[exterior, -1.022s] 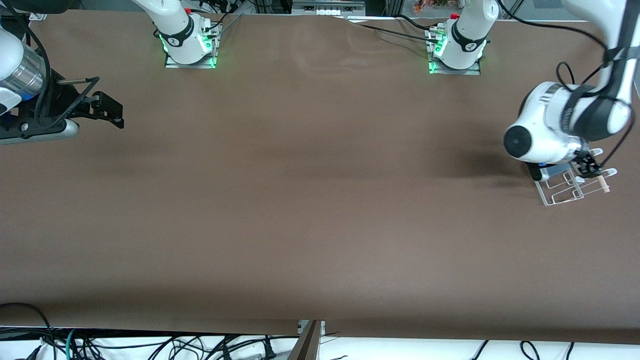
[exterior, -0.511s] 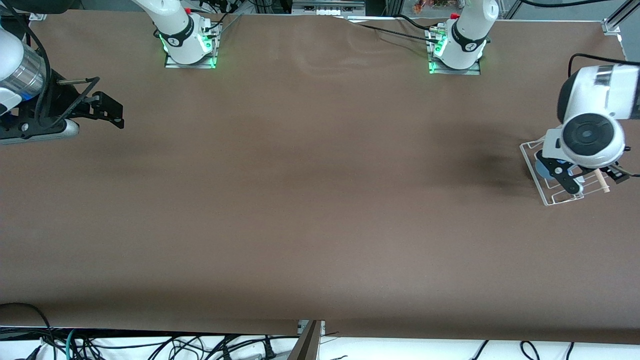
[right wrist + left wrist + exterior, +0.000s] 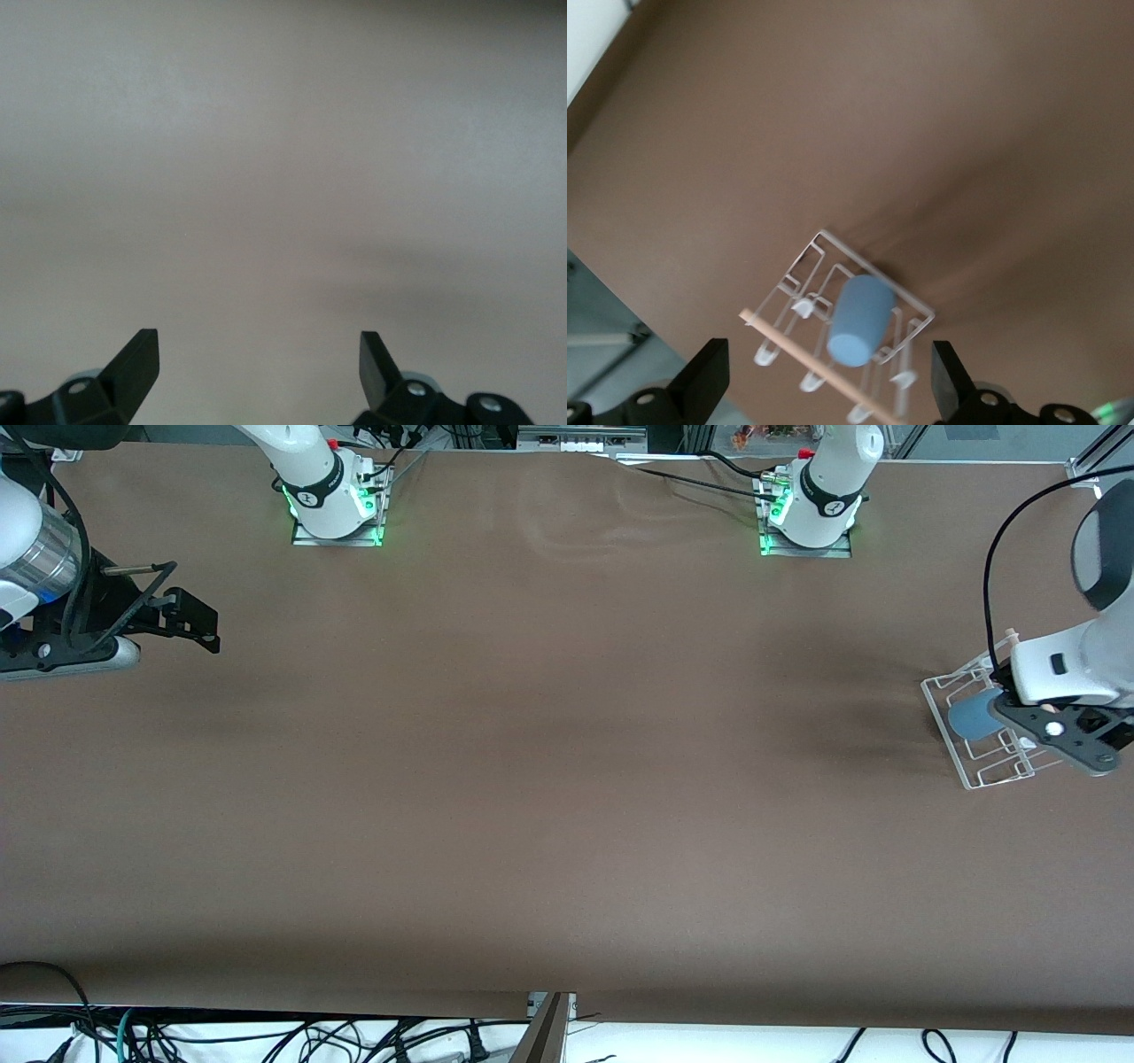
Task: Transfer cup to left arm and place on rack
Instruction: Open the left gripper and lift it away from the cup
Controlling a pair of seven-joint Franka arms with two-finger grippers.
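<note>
In the front view, the light-blue cup (image 3: 973, 716) is lying on the white wire rack (image 3: 941, 693) at the left arm's end of the table, and the left gripper (image 3: 1083, 737) is hanging over the rack's end toward that table edge, apart from the cup. The placing looks done, so the step in hand is judged to be a clean retreat: lifting straight up and away from the rack, so no finger is catching a prong or nudging the cup off its prongs. The right gripper (image 3: 190, 622) is waiting over bare table at the right arm's end, well apart from the rack. In the left wrist view, the cup (image 3: 858, 320) is resting on its side among the rack's (image 3: 833, 250) looped prongs, just beside the thin wooden rod (image 3: 799, 358), while the left gripper's fingertips (image 3: 709, 376) are standing wide apart, holding and touching nothing. In the right wrist view, the right gripper's fingertips (image 3: 139, 360) are likewise spread wide over plain table, gripping nothing.
</note>
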